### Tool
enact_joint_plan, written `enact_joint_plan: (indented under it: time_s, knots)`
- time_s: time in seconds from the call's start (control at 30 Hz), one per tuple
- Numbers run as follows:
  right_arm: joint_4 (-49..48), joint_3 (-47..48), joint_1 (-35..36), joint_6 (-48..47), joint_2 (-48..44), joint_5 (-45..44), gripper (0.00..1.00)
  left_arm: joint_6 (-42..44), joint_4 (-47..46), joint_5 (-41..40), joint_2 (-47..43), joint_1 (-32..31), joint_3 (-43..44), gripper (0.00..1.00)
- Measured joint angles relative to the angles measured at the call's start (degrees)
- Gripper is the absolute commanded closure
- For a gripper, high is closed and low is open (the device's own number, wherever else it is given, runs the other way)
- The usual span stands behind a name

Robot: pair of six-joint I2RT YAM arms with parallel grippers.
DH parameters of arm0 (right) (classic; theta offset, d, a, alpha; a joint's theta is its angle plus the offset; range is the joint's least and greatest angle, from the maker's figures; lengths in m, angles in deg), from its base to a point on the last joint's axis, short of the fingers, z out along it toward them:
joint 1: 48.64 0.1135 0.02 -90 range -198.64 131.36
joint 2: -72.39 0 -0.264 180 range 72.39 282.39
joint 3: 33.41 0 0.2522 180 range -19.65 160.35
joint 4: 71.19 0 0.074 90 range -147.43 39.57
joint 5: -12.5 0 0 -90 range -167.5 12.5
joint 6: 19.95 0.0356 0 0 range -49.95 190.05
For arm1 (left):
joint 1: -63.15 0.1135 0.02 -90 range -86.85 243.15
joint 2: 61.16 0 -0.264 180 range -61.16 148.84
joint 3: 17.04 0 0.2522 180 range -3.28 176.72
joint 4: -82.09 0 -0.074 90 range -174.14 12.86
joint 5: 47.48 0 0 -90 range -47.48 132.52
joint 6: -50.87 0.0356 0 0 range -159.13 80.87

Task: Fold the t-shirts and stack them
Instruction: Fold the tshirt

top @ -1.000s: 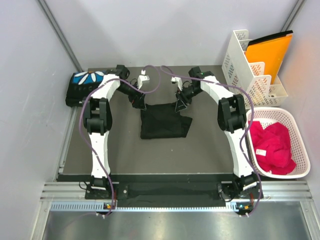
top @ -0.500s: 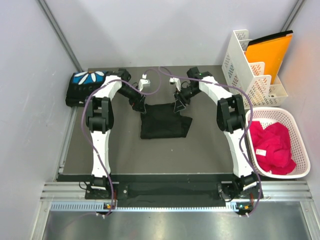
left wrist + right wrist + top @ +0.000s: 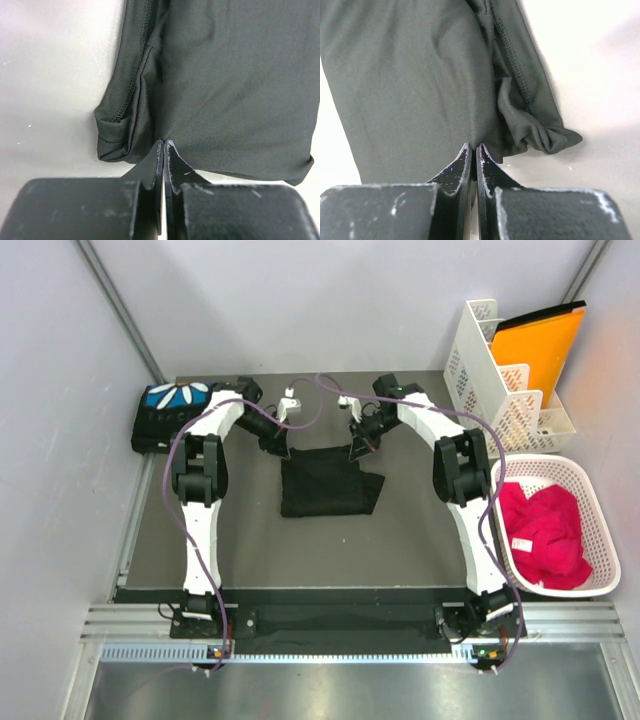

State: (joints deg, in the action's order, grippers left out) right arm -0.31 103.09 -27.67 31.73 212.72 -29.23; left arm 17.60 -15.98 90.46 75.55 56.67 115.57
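The left pincer point(image 3: 163, 143) is pressed fully closed, its tips nipping the far edge of the black t-shirt point(image 3: 235, 90). The right pincer point(image 3: 473, 147) is likewise closed tight on that same edge, beside the other corner. The shirt lies flat on the counter point(image 3: 400, 540) between and just nearer than the two pincers.

No print or writing shows on it. A stitched seam bunches just left of the left pincer's tips, and a rolled fold of cloth sticks out right of the right pincer's tips.

Well left of the left pincer sits a second t-shirt point(image 3: 170, 408), folded, black with white petals on a blue patch; its small white lettering is unreadable.

Bare counter lies outward of each pincer and nearer than the shirt.
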Motion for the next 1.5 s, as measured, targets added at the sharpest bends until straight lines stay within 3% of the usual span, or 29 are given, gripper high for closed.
enact_joint_plan:
  time_s: [0.03,0.2,0.37,0.5,1.5]
  knots:
    - [-0.1,0.0,0.0,0.0,0.0,-0.2,0.94,0.0,0.0,0.0,0.0,0.0,0.0,1.00]
    - [-0.3,-0.1,0.7,0.0,0.0,-1.7,0.94,0.0,0.0,0.0,0.0,0.0,0.0,1.00]
    - [-0.3,-0.1,1.3,-0.3,0.0,-3.7,0.88,0.0,0.0,0.0,0.0,0.0,0.0,1.00]
    - [-0.6,-0.5,1.5,-0.5,-0.2,-4.8,1.00,0.0,0.0,0.0,0.0,0.0,0.0,1.00]
    - [-1.9,-1.3,2.6,-1.7,-4.7,-9.5,1.00,-4.2,-2.8,0.7,-3.9,0.0,0.0,1.00]
